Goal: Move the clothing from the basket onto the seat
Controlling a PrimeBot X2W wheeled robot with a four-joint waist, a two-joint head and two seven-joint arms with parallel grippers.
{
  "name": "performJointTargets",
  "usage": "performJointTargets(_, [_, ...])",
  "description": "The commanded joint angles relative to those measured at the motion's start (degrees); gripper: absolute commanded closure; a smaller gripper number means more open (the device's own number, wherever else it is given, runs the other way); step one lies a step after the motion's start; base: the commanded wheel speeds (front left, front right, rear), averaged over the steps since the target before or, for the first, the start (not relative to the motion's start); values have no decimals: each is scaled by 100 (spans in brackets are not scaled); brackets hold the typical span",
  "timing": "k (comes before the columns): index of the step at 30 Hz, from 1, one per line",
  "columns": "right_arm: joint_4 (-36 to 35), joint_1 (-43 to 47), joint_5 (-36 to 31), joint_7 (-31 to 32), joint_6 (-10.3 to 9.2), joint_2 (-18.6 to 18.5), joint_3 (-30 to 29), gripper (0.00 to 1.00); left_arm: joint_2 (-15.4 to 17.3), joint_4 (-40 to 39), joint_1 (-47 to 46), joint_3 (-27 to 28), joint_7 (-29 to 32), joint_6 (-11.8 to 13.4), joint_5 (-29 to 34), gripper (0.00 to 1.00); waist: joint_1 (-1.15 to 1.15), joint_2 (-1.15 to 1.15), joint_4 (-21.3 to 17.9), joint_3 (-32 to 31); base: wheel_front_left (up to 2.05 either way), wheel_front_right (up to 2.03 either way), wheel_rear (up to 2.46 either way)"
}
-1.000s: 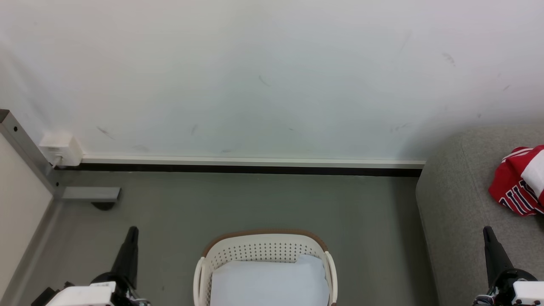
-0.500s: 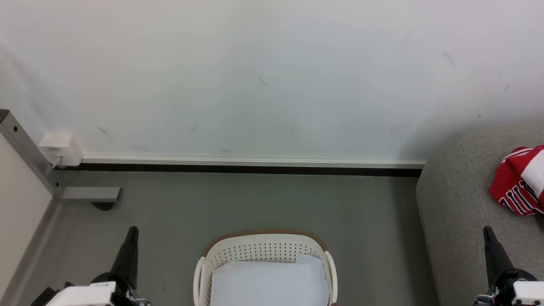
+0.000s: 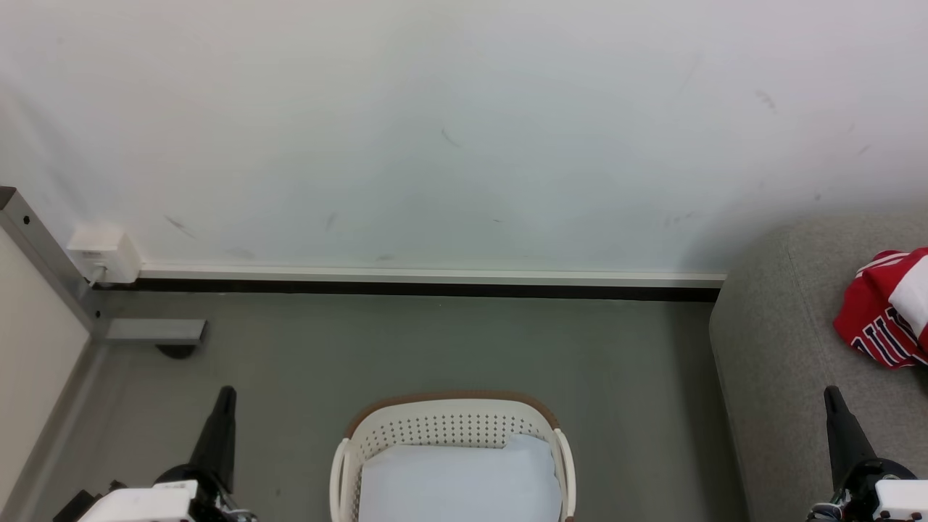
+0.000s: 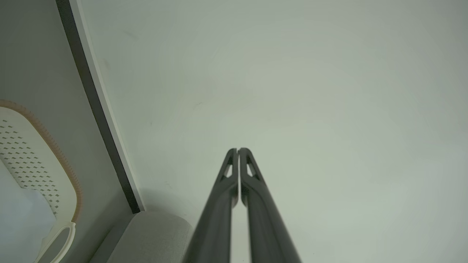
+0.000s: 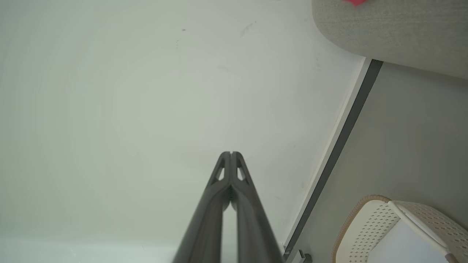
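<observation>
The red clothing (image 3: 884, 308), a jersey with white stripes and dark lettering, lies crumpled on the grey seat (image 3: 783, 341) at the right edge of the head view. A sliver of the clothing (image 5: 354, 2) shows on the seat (image 5: 395, 33) in the right wrist view. The white basket (image 3: 451, 422) with a brown rim stands on the floor at bottom centre, with a plain white cloth (image 3: 460, 482) inside. My left gripper (image 3: 227, 395) is shut and empty, left of the basket. My right gripper (image 3: 831, 395) is shut and empty over the seat's front, below the jersey. Both point at the wall.
A white wall with a dark skirting strip (image 3: 435, 288) runs behind the grey floor. A metal post and foot (image 3: 152, 332) with a white socket box (image 3: 105, 254) stand at the left. Open floor lies between basket and wall.
</observation>
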Motion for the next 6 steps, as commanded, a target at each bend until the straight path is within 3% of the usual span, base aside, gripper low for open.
performJointTargets(1, [-23,-69,-31,16,-12,1,-26,100,40,-16,-38,13,20,-24,-80,100,0,0,0,0,0,0,0])
performJointTargets(6, [-23,-69,-32,16,-12,2,-26,100,40,-16,-38,12,20,-24,-80,100,0,0,0,0,0,0,0])
